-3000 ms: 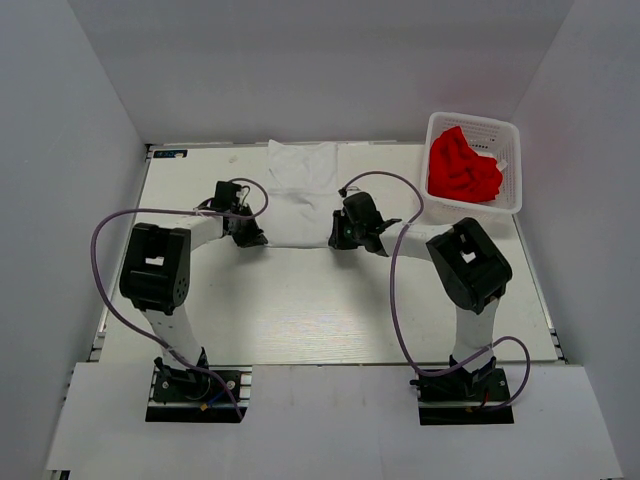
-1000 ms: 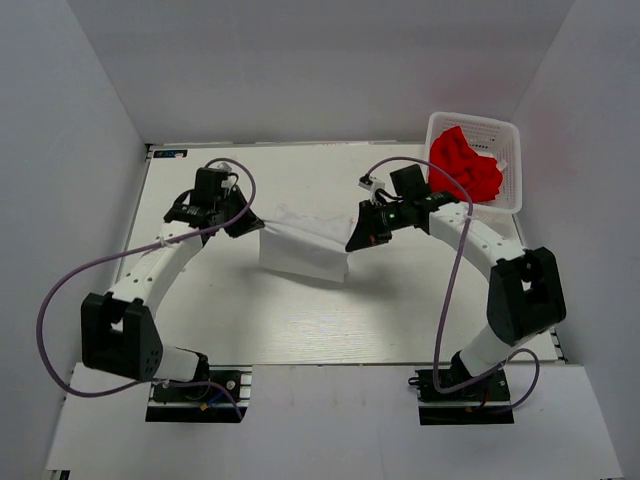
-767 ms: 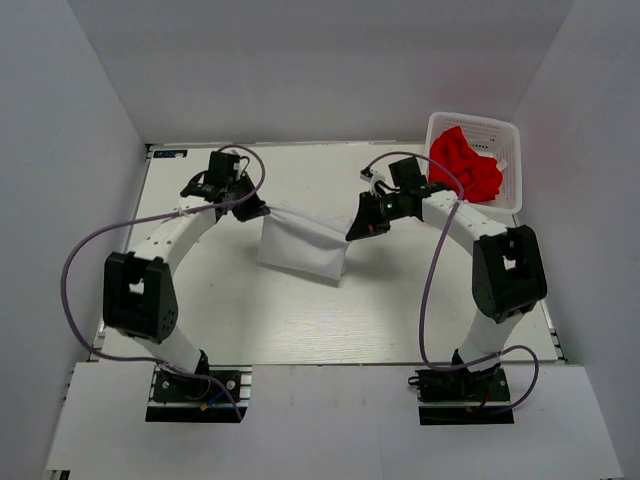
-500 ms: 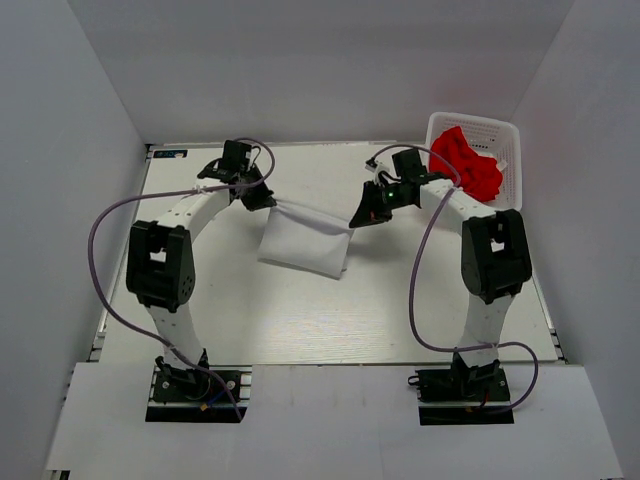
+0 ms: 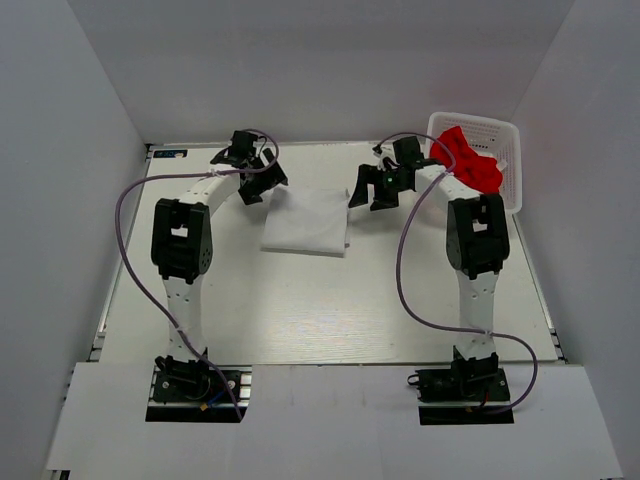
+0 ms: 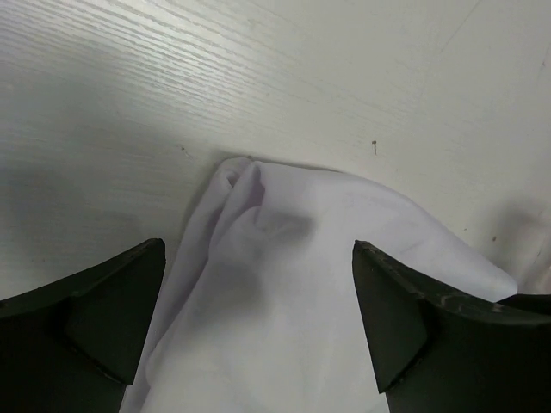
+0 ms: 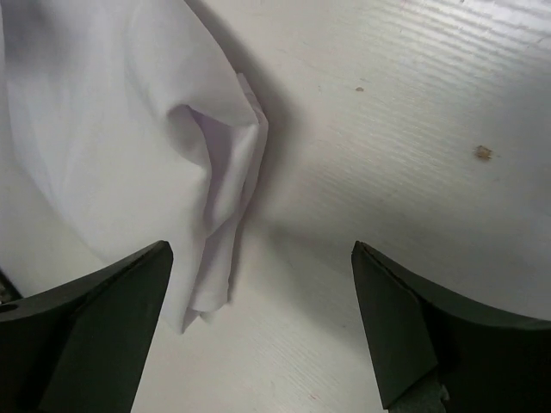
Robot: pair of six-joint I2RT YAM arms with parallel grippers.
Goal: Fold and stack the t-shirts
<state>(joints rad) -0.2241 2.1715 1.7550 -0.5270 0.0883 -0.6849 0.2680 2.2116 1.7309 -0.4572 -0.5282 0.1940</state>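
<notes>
the left fingers stand wide open and hold nothing, with that arm stretched far back over the far left corner of the white t-shirt. the shirt lies folded on the counter, so this fold looks finished. the right fingers gape empty at its far right corner. next is probably the white t-shirt's far left corner, a short reach down for the left arm.

White t-shirt plain; red t-shirt bright; lattice basket white; table — pale, wood-grained.
</notes>
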